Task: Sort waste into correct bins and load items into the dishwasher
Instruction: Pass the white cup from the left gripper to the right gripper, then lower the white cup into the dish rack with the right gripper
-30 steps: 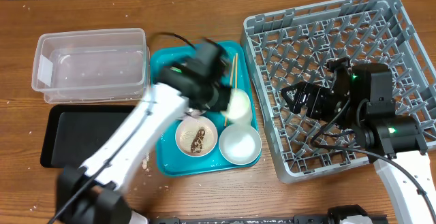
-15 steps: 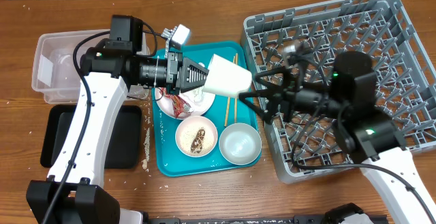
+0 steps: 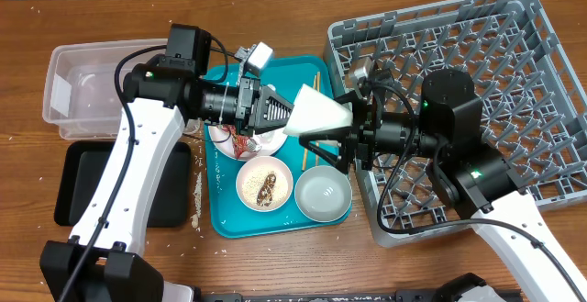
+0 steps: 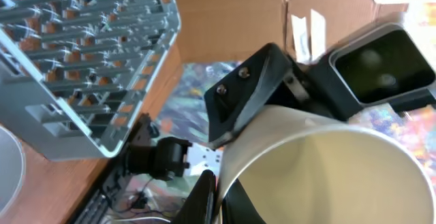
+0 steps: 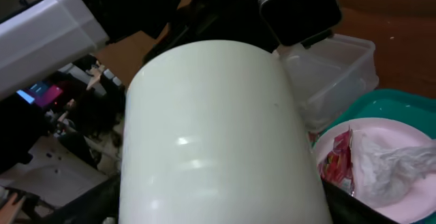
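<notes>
The small white cup (image 3: pixel 321 114) fills the right wrist view and hides the right tool's (image 3: pixel 326 120) fingers, so I cannot tell whether they press its sides. The left tool (image 3: pixel 288 120) is clamped on the cup's rim, holding it sideways in the air above the teal tray (image 3: pixel 225 218).

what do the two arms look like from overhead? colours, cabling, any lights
Both match: white tubular links, black joint housings, loose black cables looping alongside. The left arm ends in a black, tapered left gripper with a small white box at the wrist. The right arm shows green lights on its black housings; the right gripper has thin black fingers. No readable markings.
</notes>
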